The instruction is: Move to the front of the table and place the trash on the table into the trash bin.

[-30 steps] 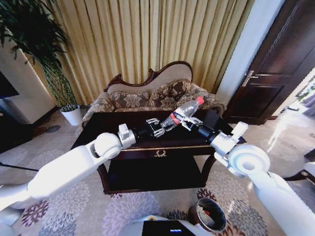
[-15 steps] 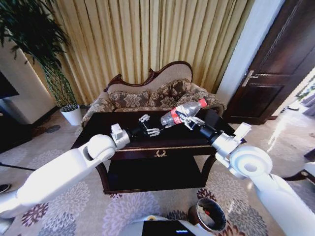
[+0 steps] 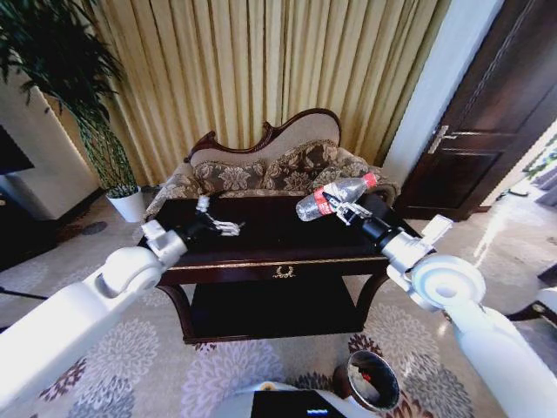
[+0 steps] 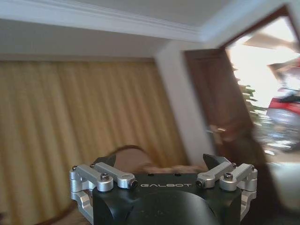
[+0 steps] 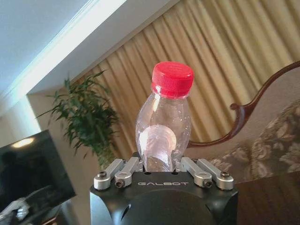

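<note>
Right wrist view: right end effector (image 5: 159, 165) grips bottle (image 5: 165, 126); head view: bin (image 3: 369, 380).

dark glossy table (image 3: 287, 252) with gold ornament and lower shelf, standing on floral carpet (image 3: 218, 370)

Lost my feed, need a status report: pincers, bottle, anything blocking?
Right pincer shut on clear plastic red-capped bottle, raised above dark glossy wooden table. Left pincer open, over table's left side. Nothing blocking.
</note>
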Controlling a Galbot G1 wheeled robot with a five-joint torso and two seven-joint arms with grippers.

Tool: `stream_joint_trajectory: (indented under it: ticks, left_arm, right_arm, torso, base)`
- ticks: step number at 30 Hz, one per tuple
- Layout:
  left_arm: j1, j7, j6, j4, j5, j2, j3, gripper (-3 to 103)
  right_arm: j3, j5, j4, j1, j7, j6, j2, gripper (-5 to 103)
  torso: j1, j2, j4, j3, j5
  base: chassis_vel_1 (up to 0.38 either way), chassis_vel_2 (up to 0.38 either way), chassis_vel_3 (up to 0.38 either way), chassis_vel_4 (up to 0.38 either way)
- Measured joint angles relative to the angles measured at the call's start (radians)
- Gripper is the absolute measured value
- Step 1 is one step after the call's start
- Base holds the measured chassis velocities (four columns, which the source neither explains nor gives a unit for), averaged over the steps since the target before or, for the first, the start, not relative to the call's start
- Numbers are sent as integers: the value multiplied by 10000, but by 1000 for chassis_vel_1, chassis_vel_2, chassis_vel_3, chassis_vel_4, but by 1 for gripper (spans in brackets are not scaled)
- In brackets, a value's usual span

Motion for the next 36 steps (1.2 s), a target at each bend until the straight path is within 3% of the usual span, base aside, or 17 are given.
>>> stream_joint_trajectory:
  ticks: [1, 2, 6, 8, 10, 13, 16, 19, 22, 26, 30, 36]
  left_arm:
    - [138, -466, 126, 46, 58, -194, -243, 100]
    - [138, -466, 126, 46, 58, -194, -243, 100]
    - [735, -3061, 1416, -145, 67, -945, -1420, 100]
    - [943, -3381, 1625, -202, 29, -1051, -1720, 100]
    - [1840, -4033, 2028, -207, 39, -1331, -2938, 100]
    - [2411, -4129, 2132, -117, 76, -1460, -3626, 100]
    - [3623, -4151, 2231, 245, 289, -1733, -5291, 100]
    - [3933, -4083, 2209, 325, 312, -1827, -5735, 100]
    - [4986, -3682, 2104, 448, 273, -2195, -7198, 100]
    - [5830, -3219, 1971, 414, 208, -2452, -8154, 100]
    - [6362, -2899, 1886, 314, 194, -2621, -8705, 100]
    - [6406, -2836, 1874, 214, 248, -2736, -8814, 100]
  right_arm:
    - [187, -128, -85, -77, 0, -3, 52, 25]
    - [187, -128, -85, -77, 0, -3, 52, 25]
    - [645, -2176, -569, -392, -1, -31, 262, 25]
    - [713, -2636, -684, -457, 0, -30, 287, 25]
    - [1039, -3945, -1024, -622, 0, -15, 361, 25]
    - [1233, -4496, -1173, -670, 0, -8, 431, 25]
    - [1820, -5394, -1408, -801, -1, 12, 693, 25]
    - [1981, -5414, -1415, -853, -1, 12, 791, 25]
    - [2460, -5497, -1393, -1181, -1, 65, 1110, 25]
    - [2771, -5608, -1250, -1615, -1, 228, 1243, 25]
    - [2934, -5764, -1013, -2002, 0, 333, 1324, 25]
    - [2847, -6033, -630, -2175, -1, 336, 1479, 25]
  torso:
    - [0, 0, 0, 0, -2]
    - [0, 0, 0, 0, -2]
    - [0, 0, -4, 0, -3]
    - [0, 0, -3, 0, 1]
    - [0, 0, 0, 0, 1]
    - [0, 0, 1, 0, -2]
    - [0, 0, 4, 0, -3]
    - [0, 0, 4, -1, -5]
    - [0, 0, 2, -1, -1]
    - [-1, 0, 0, -1, -3]
    - [-1, 0, 2, -1, -3]
    - [0, 0, 1, 0, -3]
  base:
    - [0, 0, 0, 0]
    - [0, 0, 0, 0]
    - [0, 0, 0, 0]
    - [0, 0, 0, 0]
    - [0, 0, 0, 0]
    - [0, 0, 0, 0]
    - [0, 0, 0, 0]
    - [0, 0, 0, 0]
    - [0, 0, 0, 0]
    - [0, 0, 0, 0]
    - [0, 0, 0, 0]
    - [0, 0, 0, 0]
